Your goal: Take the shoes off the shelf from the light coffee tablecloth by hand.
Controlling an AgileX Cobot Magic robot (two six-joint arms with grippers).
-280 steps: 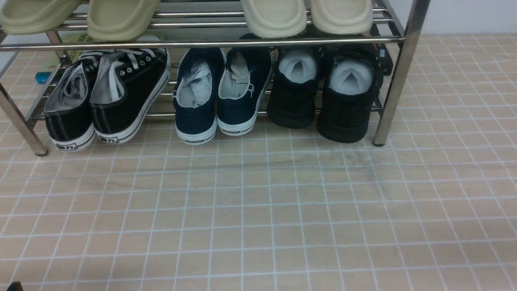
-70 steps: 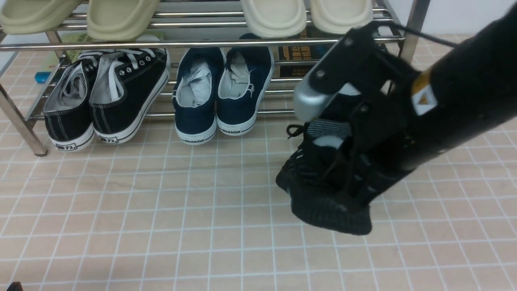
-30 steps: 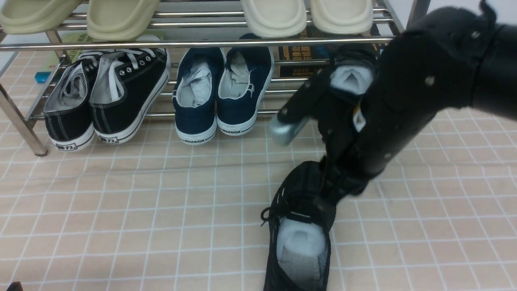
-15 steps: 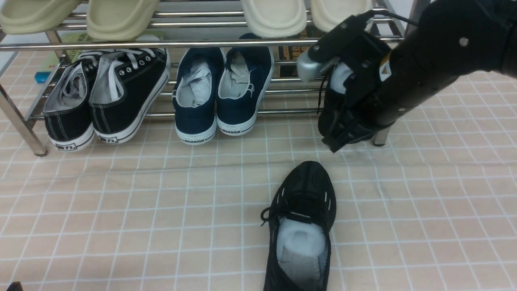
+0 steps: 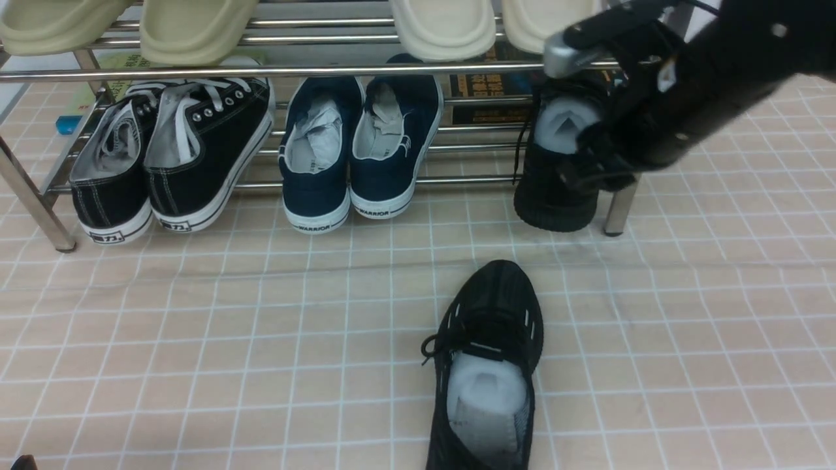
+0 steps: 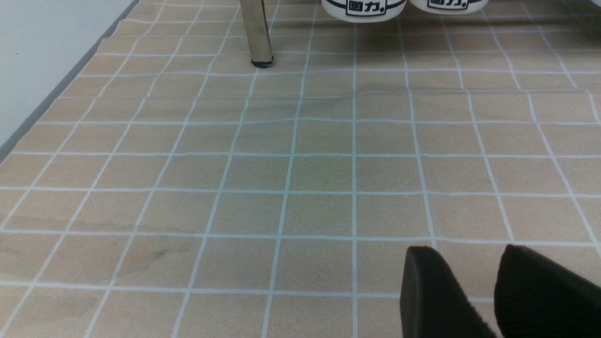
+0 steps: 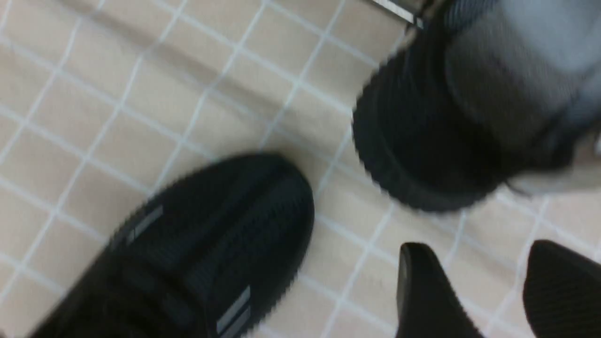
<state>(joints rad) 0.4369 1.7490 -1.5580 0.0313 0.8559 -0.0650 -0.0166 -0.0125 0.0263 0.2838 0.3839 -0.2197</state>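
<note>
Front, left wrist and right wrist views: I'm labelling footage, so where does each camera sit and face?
Front: between the arms, facing forward and down at the shelf and tablecloth; the right arm shows.
Left wrist: on the left arm, looking across the tablecloth towards a shelf leg; the left claw shows.
Right wrist: on the right arm, looking down at two black sneakers; the right claw shows.
Front and right wrist share those sneakers.

The cloth (image 5: 313,326) is tan with thin white squares. The near shoe (image 5: 496,307) is black with little white dashes. The middle shoes (image 5: 320,156) are dark blue and white.
</note>
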